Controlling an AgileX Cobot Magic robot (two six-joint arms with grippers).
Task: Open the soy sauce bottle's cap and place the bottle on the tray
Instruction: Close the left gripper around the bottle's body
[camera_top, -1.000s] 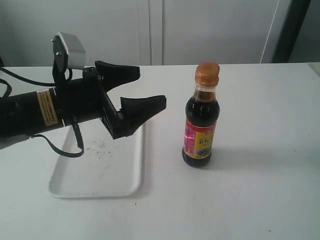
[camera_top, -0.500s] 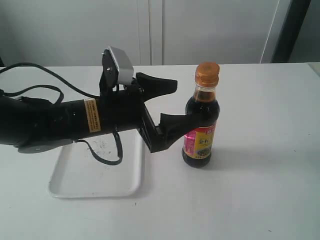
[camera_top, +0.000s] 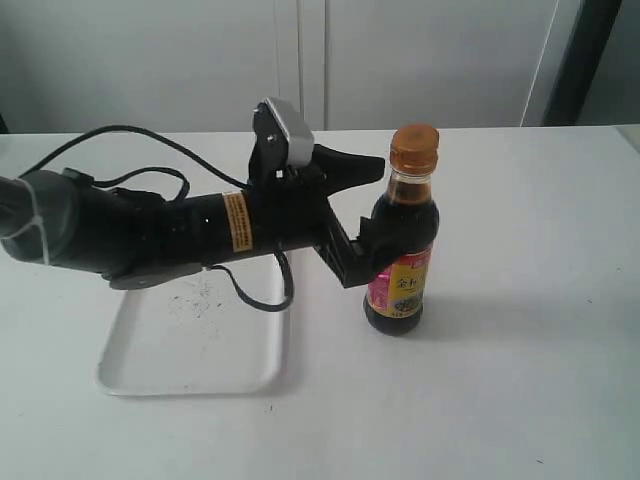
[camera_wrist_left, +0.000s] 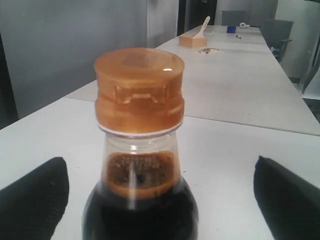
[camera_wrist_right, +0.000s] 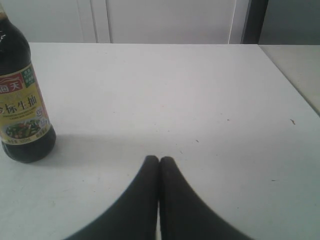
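The soy sauce bottle (camera_top: 402, 262) stands upright on the white table, its orange-brown cap (camera_top: 414, 146) shut. My left gripper (camera_top: 372, 205) is open, one finger on each side of the bottle's shoulders, not touching. In the left wrist view the cap (camera_wrist_left: 139, 89) fills the middle, with the dark bottle (camera_wrist_left: 140, 210) below it and black fingertips (camera_wrist_left: 35, 197) at both lower corners. The white tray (camera_top: 195, 340) lies left of the bottle, partly under the left arm. My right gripper (camera_wrist_right: 159, 161) is shut and empty, apart from the bottle (camera_wrist_right: 22, 110).
White cabinet doors and a wall stand behind the table. A dark post (camera_top: 575, 60) rises at the back right. The left arm's cables (camera_top: 120, 180) loop over the table beside the tray.
The left arm has reached right across the tray, bringing its open fingers from short of the bottle to either side of its shoulders. The bottle has stayed put.
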